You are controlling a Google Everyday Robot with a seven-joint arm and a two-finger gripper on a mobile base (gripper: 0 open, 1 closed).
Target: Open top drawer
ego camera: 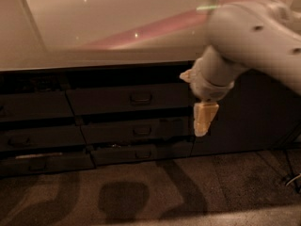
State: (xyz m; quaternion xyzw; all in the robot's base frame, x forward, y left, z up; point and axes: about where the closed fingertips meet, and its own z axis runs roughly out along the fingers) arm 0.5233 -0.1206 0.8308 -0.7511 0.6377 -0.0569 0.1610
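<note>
The top drawer (113,99) is the tallest dark front in the middle column, just under the pale countertop. Its small loop handle (141,97) sits at its centre, and the front lies level with the neighbouring fronts. My gripper (205,120) is cream-coloured and hangs pointing down from the white wrist (211,81). It is to the right of the handle and a little lower, in front of the drawer's right end. It holds nothing that I can see.
Two shallower dark drawers (136,131) (141,153) lie below the top one, with more drawers in a left column (33,107). A dark cabinet door (263,112) is at the right. Cables (291,178) lie on the carpet (141,192) at the far right.
</note>
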